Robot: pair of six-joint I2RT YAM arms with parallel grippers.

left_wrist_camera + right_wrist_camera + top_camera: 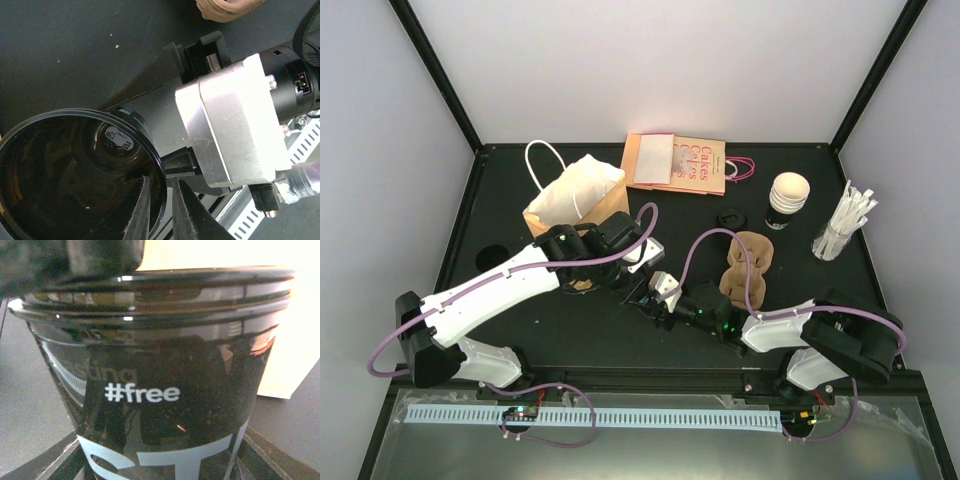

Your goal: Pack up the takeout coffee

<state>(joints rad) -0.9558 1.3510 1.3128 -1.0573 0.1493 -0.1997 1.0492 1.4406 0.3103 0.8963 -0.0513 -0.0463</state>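
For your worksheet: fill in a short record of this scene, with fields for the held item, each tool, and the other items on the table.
Held item: lidded black cup, printed "#free"
Right tool: closed on the cup's sides
Left tool: fingers astride the rim of the lid, firmness of grip unclear
Other items: paper bag, open second cup, pulp carrier, straws

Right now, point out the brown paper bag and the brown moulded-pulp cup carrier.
brown paper bag (pixel 580 190), top view, its pale broad face.
brown moulded-pulp cup carrier (pixel 762 252), top view, its far lobe.
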